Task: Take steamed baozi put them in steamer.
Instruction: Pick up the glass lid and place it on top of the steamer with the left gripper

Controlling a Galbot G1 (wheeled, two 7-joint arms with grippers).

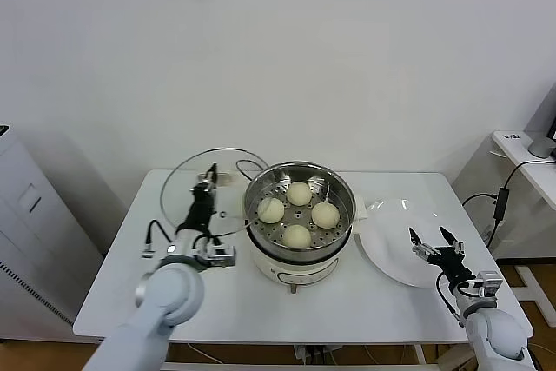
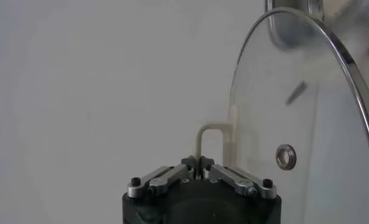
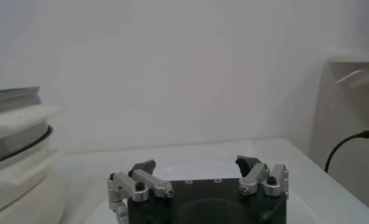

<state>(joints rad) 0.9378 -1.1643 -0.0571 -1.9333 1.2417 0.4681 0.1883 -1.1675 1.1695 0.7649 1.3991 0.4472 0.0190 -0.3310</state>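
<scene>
Several cream-white baozi (image 1: 298, 213) sit on the perforated floor of the steel steamer (image 1: 342, 187), which stands on its white cooker base at the table's middle. My left gripper (image 1: 208, 182) is shut on the white handle (image 2: 210, 135) of the round glass lid (image 1: 187, 182) and holds the lid tilted up on edge just left of the steamer. In the left wrist view my left gripper (image 2: 199, 163) pinches the handle's thin bar. My right gripper (image 1: 432, 243) is open and empty over the flat white plate (image 1: 391, 254) to the right. It also shows open in the right wrist view (image 3: 197, 167).
The white table's edge (image 1: 261, 327) runs along the front. A black cord (image 1: 246, 165) lies behind the steamer. A grey cabinet (image 1: 22, 232) stands at the far left, and a side desk with cables (image 1: 512, 162) at the right. The cooker base shows in the right wrist view (image 3: 20, 152).
</scene>
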